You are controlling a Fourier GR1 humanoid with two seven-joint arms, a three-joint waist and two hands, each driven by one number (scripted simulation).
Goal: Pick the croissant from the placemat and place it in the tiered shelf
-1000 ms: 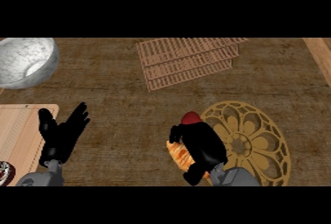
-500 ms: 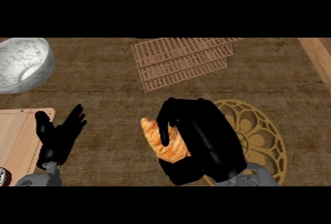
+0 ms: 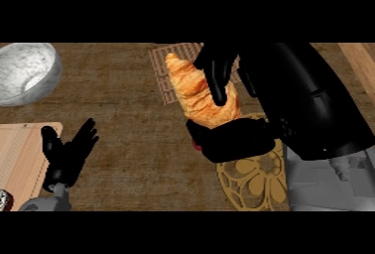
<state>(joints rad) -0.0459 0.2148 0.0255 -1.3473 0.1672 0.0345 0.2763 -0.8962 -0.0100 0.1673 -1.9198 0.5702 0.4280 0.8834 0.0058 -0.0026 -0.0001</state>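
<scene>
My right hand (image 3: pixel 293 94) fills the upper right of the head view, raised close to the camera, fingers and thumb curled round the golden croissant (image 3: pixel 198 94). The croissant stands on end, its tip over the wooden slatted tiered shelf (image 3: pixel 162 64), most of which the hand hides. The round gold-patterned placemat (image 3: pixel 253 186) lies below, partly covered by the hand and forearm. My left hand (image 3: pixel 67 151) rests open at the lower left, fingers up.
A speckled white bowl (image 3: pixel 26 72) sits at the upper left. A pale wooden cutting board (image 3: pixel 18 158) lies at the left edge beside the left hand. A wooden strip (image 3: pixel 362 57) runs along the upper right corner.
The right hand has lifted the croissant up off the placemat and carried it forward over the shelf, looming much larger. The left hand has stayed put.
</scene>
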